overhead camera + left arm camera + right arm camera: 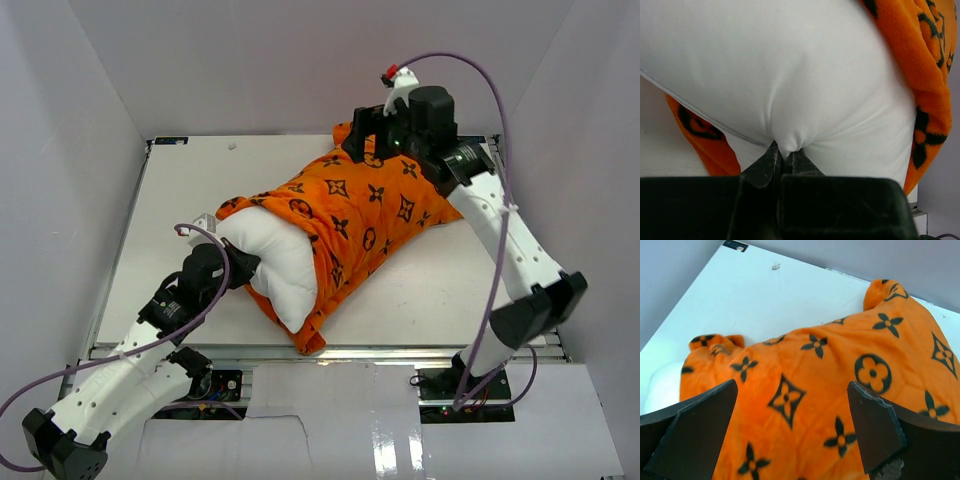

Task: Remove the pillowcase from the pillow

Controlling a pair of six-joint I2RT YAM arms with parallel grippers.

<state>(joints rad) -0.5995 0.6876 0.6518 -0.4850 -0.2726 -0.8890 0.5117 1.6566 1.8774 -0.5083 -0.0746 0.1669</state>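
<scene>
Left claw (243, 268) clamped shut on a pinch of pillow (282, 262) fabric right at its tips. The exposed white end bulges just ahead of it. Pillowcase (372, 205) covers the rest of the pillow, its bunched edge just past the left claw's grip. Right claw (366, 132) spread wide, gripping nothing, over the pillowcase's far end with orange fabric directly beneath it. Pillow lies on the surface (180, 190).

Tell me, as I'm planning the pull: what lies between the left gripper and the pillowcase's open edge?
Only bare white pillow: the left gripper pinches its exposed end, and the pillowcase starts further along it. The top view shows this.
</scene>
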